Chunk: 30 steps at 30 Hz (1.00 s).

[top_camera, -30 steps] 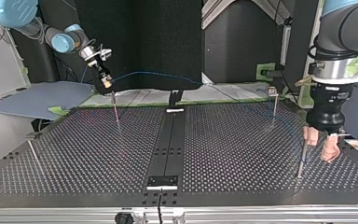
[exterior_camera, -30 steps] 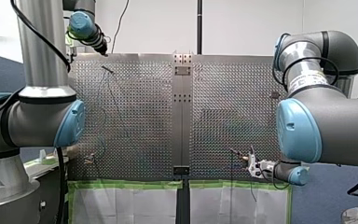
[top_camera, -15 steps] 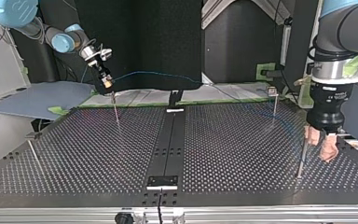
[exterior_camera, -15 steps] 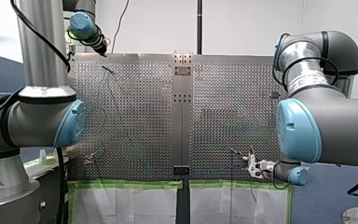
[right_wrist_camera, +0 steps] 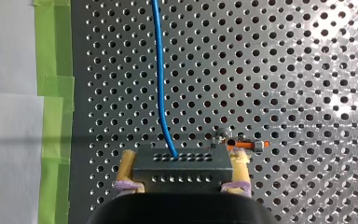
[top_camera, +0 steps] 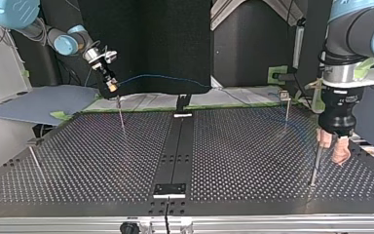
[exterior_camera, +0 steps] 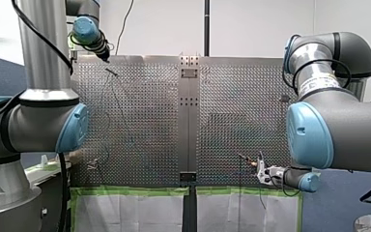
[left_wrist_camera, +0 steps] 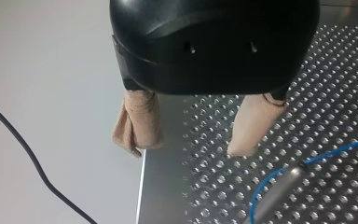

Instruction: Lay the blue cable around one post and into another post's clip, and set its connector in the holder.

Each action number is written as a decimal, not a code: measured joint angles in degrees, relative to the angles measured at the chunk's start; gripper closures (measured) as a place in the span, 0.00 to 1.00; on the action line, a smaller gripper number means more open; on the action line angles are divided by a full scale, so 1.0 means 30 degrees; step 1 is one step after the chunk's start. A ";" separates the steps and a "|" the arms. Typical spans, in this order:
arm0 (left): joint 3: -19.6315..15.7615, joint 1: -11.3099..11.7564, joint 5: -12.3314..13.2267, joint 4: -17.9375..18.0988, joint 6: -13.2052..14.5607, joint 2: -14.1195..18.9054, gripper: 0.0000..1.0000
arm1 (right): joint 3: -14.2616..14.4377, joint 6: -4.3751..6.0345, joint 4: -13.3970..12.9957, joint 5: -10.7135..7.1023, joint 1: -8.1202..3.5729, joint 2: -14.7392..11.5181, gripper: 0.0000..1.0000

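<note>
My right gripper (right_wrist_camera: 182,161), at the top view's left (top_camera: 111,87), is shut on a black connector (right_wrist_camera: 182,170), held just above the perforated table. The thin blue cable (right_wrist_camera: 158,70) leaves the connector and runs across the back of the table (top_camera: 165,77) toward the top view's right. There my left gripper (top_camera: 332,152) hangs with its beige fingers open and nothing between them, right beside a slim metal post (top_camera: 315,163). In the left wrist view the open fingers (left_wrist_camera: 137,126) stand apart, with that post (left_wrist_camera: 275,191) and a curve of cable (left_wrist_camera: 335,151) just ahead.
Other thin posts stand on the table: one below the connector (top_camera: 121,114), one with a small clip head at the back right (top_camera: 286,105), one near the top view's left edge (top_camera: 35,158). A black rail (top_camera: 175,146) runs down the middle. Green tape (right_wrist_camera: 56,93) edges the table.
My left gripper has moved a little toward the table's back and shifted slightly toward the top view's left, still open beside the post. My right gripper and the connector have not moved.
</note>
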 joint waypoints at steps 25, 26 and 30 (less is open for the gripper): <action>-0.0201 -0.0003 -0.0105 0.0128 -0.0202 -0.0095 0.00 | -0.0001 -0.0039 0.0001 -0.0001 0.0073 0.0014 1.00; -0.0211 -0.0002 -0.0107 0.0130 -0.0207 -0.0098 0.00 | -0.0001 -0.0044 0.0000 -0.0001 0.0077 0.0015 1.00; -0.0221 -0.0002 -0.0120 0.0127 -0.0218 -0.0100 0.00 | -0.0002 -0.0051 0.0000 -0.0001 0.0081 0.0014 1.00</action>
